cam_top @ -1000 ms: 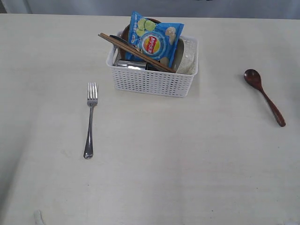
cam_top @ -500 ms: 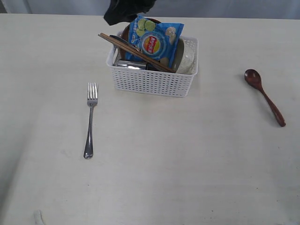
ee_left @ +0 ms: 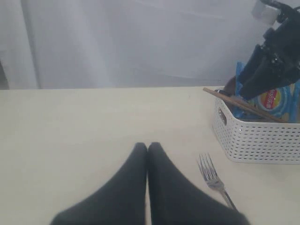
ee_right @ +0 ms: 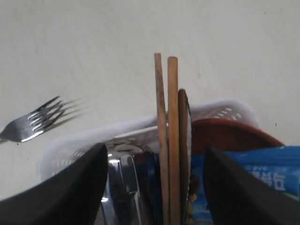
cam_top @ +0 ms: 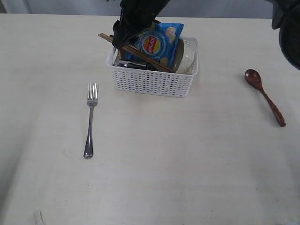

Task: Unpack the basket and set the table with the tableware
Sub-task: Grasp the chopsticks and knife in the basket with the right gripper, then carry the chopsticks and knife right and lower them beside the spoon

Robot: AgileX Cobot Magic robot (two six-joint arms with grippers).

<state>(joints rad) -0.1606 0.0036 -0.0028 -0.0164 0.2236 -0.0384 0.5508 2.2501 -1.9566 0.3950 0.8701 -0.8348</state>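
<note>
Masking its own tips in the exterior view, the right gripper is positioned over the basket, at the corner nearest the fork. Its fingers are shown best by the right wrist view: spread wide, chopsticks straddled, nothing clamped. Basket contents are partly hidden by the chip bag. The left gripper is seen only in its wrist view, pressed together and empty over the table. The spoon is caught by the exterior view alone.
</note>
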